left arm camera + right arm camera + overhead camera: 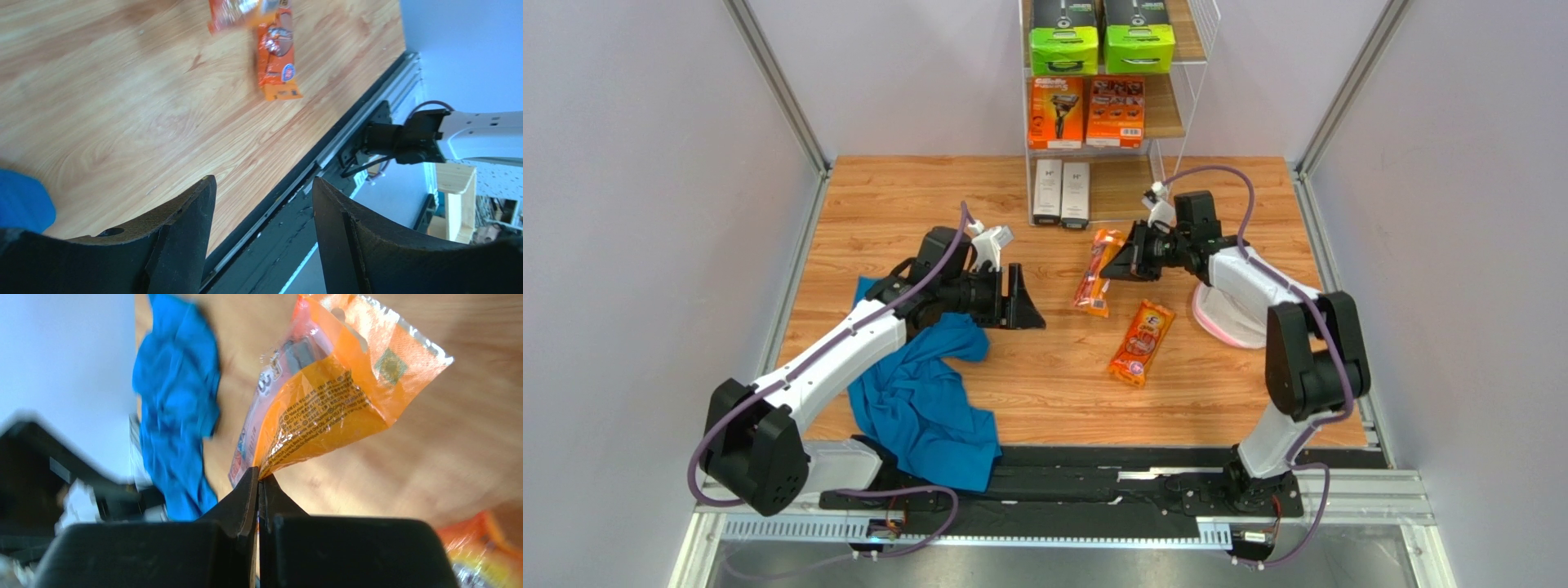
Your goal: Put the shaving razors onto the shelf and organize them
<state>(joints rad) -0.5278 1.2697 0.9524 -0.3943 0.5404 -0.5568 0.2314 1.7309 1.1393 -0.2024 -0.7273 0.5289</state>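
your right gripper (258, 478) is pinched tight on 1 edge of a crinkly orange plastic blister pack of razors (319, 410), jaws flat together on the film with no gap showing. in the top view that pack sits mid-table in front of the shelf, angled; can't tell if its far end touches the wood. a 2nd orange blister pack (1141, 343) lies flat on the light wooden table (1051, 392), a bit nearer the arm bases, apart from the held one, nothing touching it. your left gripper (264, 187) is spread wide, holding nothing, above the table and pointing toward its centre. a crumpled blue cloth (922, 398) lies under that arm on the left side. the tall white wire shelf with wooden tiers (1163, 116) stands at the far edge. it has 2 black boxes with lime-green ends (1064, 43) side by side on the highest tier in view, 2 orange boxes (1055, 110) side by side on the middle one, and 2 slim white boxes (1048, 192) upright side by side on the bottom one. a round white pink-rimmed item (1220, 321) lies on the right side, partly hidden under your right arm
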